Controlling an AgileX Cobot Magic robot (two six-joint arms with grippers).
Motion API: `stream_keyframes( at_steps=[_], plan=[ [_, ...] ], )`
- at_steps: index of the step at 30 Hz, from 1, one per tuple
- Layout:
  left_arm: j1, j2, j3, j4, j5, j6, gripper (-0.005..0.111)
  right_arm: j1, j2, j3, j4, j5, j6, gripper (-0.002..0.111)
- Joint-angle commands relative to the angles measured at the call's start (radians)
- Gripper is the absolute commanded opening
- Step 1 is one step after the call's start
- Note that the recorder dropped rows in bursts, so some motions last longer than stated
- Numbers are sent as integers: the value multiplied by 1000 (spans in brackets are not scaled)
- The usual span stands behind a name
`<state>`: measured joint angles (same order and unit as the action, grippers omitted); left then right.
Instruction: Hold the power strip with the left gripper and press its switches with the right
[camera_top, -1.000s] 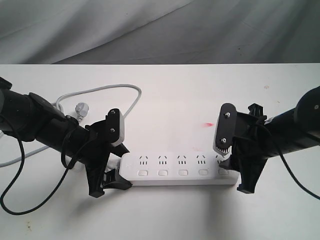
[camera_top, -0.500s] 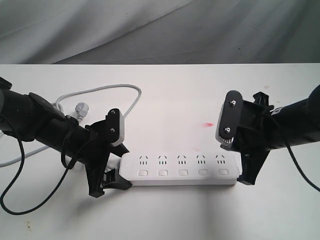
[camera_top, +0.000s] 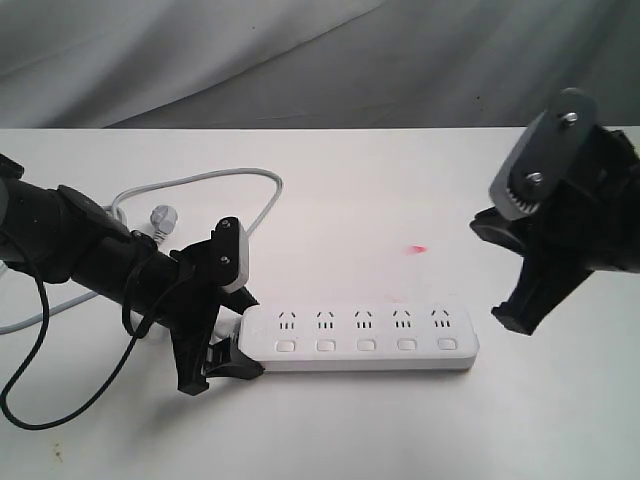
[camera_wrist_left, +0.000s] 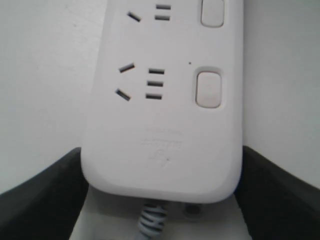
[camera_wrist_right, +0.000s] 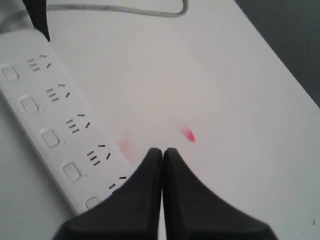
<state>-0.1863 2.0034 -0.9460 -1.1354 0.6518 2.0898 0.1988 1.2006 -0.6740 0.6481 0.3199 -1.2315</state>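
The white power strip (camera_top: 360, 337) lies flat on the table with its five sockets facing up. Its row of square switches (camera_top: 366, 346) runs along the near side. My left gripper (camera_top: 228, 352) is shut on the strip's cord end, one black finger on each long side (camera_wrist_left: 161, 165). The grey cord (camera_top: 262, 215) loops away behind it to the plug (camera_top: 160, 217). My right gripper (camera_top: 510, 322) hangs shut and empty above the table, just past the strip's right end and clear of it. In the right wrist view its fingertips (camera_wrist_right: 162, 151) meet beside the strip (camera_wrist_right: 50, 115).
A small red mark (camera_top: 417, 248) sits on the white table (camera_top: 400, 190) behind the strip. A black cable (camera_top: 25, 385) from the left arm droops over the front left. A grey cloth backdrop (camera_top: 320, 60) hangs beyond the far table edge.
The right gripper has lifted off the strip's right end and moved up and to the right. The left gripper and the strip have stayed put.
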Motion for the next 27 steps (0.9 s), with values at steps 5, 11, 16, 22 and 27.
stream_keyframes(
  at_steps=[5, 11, 16, 22, 27],
  plan=[
    [-4, -1, -3, -7, 0, 4, 44, 1, -392, 144, -25, -21, 297, 0],
    [-4, -1, -3, -7, 0, 4, 44, 1, -615, 210, -44, -16, 349, 0],
    [-4, -1, -3, -7, 0, 4, 44, 1, -678, 219, -44, -16, 349, 0],
    [-4, -1, -3, -7, 0, 4, 44, 1, -746, 219, -283, -16, 349, 0],
    [-4, -1, -3, -7, 0, 4, 44, -3, -777, 219, -610, -9, 349, 0]
  ],
)
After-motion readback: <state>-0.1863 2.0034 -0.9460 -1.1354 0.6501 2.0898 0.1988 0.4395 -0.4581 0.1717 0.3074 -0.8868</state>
